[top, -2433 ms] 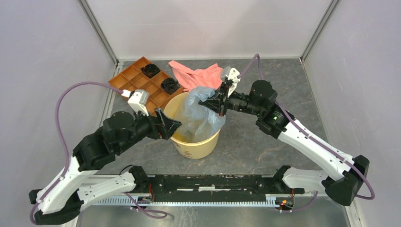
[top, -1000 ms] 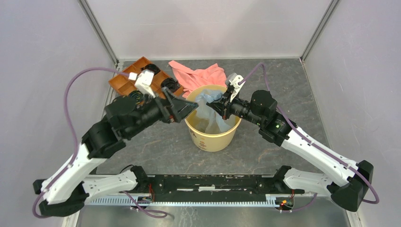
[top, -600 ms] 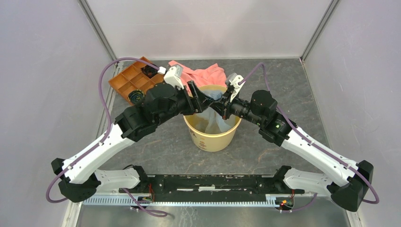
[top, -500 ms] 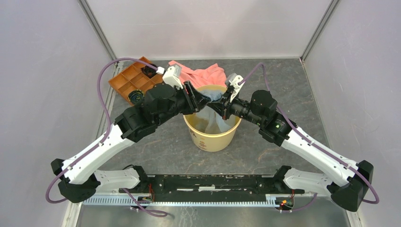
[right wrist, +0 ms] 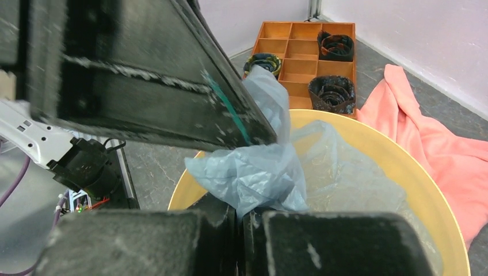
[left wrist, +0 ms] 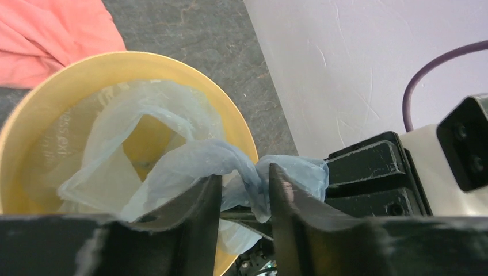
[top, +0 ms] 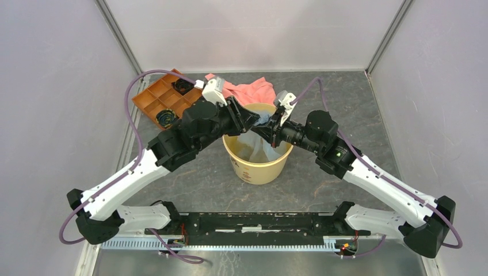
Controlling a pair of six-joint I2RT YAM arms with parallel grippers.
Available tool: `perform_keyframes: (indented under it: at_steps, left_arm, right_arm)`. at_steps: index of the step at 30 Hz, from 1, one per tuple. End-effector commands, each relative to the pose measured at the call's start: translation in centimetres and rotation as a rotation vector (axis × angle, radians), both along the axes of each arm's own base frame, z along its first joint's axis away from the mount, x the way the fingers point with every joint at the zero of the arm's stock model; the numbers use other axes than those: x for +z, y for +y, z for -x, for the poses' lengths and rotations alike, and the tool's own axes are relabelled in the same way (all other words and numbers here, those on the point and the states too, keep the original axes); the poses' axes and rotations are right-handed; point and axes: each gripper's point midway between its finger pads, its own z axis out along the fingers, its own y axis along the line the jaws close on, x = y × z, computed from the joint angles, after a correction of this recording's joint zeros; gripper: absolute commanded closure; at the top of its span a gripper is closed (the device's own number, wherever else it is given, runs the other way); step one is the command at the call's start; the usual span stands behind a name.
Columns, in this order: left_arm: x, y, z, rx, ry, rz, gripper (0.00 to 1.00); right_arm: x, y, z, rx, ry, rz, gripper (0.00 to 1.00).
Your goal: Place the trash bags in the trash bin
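Observation:
The trash bag (top: 255,144), thin pale blue film, hangs inside the tan-yellow trash bin (top: 259,172) at the table's middle. Its gathered top rises above the far rim. My right gripper (top: 270,129) is shut on that top. In the right wrist view its jaws (right wrist: 240,214) stand almost together, with the bag (right wrist: 253,172) bunched just past them. My left gripper (top: 258,118) reaches in from the left. In the left wrist view its jaws (left wrist: 244,175) are narrowed on a twisted bunch of the bag (left wrist: 190,161), and film fills the gap. The two grippers nearly touch over the bin (left wrist: 69,75).
A salmon-pink cloth (top: 247,91) lies just behind the bin. An orange-brown compartment tray (top: 164,98) with dark round parts (top: 167,118) sits at the back left. Grey walls close in the table on three sides. Both arms meet above the bin's opening.
My left arm swung right from beside the tray to the bin's rim, and its jaws narrowed from wide open onto the bag's top. The right arm sank a little with the bag.

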Motion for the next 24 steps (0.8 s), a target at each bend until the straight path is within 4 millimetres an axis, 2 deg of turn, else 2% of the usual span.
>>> perform_keyframes:
  at_steps: [1,4,5,10,12,17,24]
  left_arm:
    - [2.0,-1.1,-0.4,-0.026,-0.042,0.05,0.68]
    - [1.9,-0.2,-0.3,-0.01,-0.048,0.031,0.91]
    - [1.8,0.2,-0.1,-0.006,-0.05,0.024,0.96]
    - [1.1,1.6,1.3,-0.018,-0.053,0.037,0.98]
    - [1.1,1.9,1.8,-0.032,-0.057,0.046,0.98]
    - [1.0,2.5,2.6,-0.053,-0.061,0.034,0.98]
    - [1.5,2.1,2.9,-0.077,-0.062,0.05,0.98]
  right_arm:
    - [1.7,0.3,0.3,0.019,-0.041,-0.031,0.93]
    - [1.5,-0.4,0.3,-0.002,-0.043,-0.003,0.78]
    - [1.2,-0.8,0.3,-0.017,-0.038,0.015,0.72]
    - [1.1,-3.5,0.1,-0.126,-0.057,0.035,0.4]
    - [1.3,-4.0,0.1,-0.141,-0.072,0.031,0.33]
    - [2.0,-4.6,-0.6,-0.194,-0.093,0.016,0.31]
    - [3.1,-2.1,0.1,-0.086,-0.075,-0.053,0.28]
